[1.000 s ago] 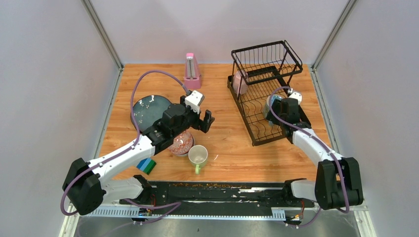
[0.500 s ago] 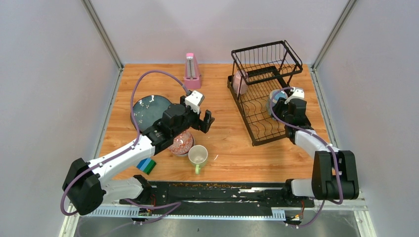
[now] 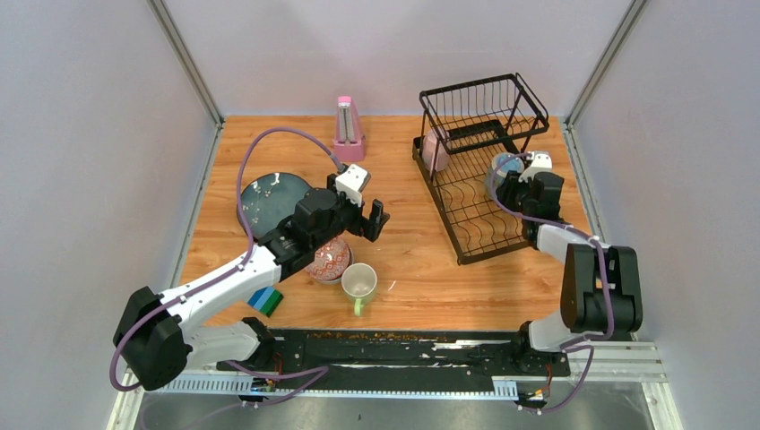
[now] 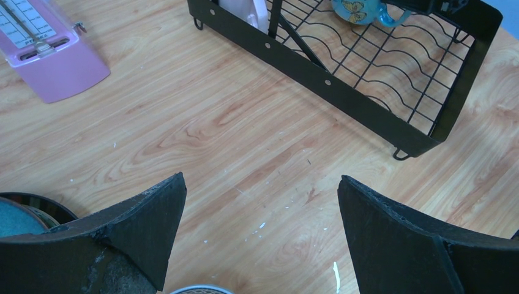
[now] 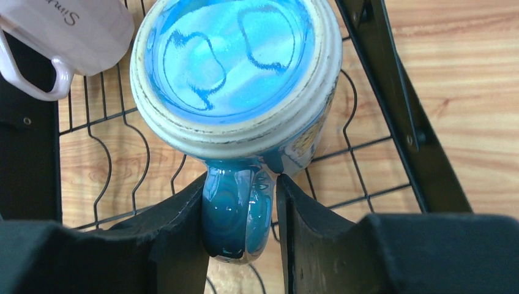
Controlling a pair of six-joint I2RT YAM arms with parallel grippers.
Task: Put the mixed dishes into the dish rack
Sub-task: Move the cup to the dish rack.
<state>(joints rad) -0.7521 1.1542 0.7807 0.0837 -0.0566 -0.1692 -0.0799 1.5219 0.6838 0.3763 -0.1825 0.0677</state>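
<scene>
The black wire dish rack (image 3: 488, 253) stands at the back right. My right gripper (image 3: 518, 186) is partly open around the handle of a blue patterned mug (image 3: 502, 172) over the rack's right side. In the right wrist view the fingers stand loosely either side of the glossy handle (image 5: 235, 208) and the mug (image 5: 235, 67) shows its blue base. A pink-white mug (image 3: 436, 148) lies in the rack, seen also in the right wrist view (image 5: 61, 30). My left gripper (image 3: 376, 219) is open and empty above bare table. Near it are a red-patterned bowl (image 3: 330, 260), a pale green mug (image 3: 359, 282) and a blue-grey plate (image 3: 267, 199).
A pink metronome (image 3: 348, 130) stands at the back, left of the rack. A blue-green striped block (image 3: 265, 300) lies near the front left by my left arm. Grey walls close in the table on three sides.
My right gripper has carried the blue mug farther back along the rack's right side, toward the basket end. My left arm has not moved.
</scene>
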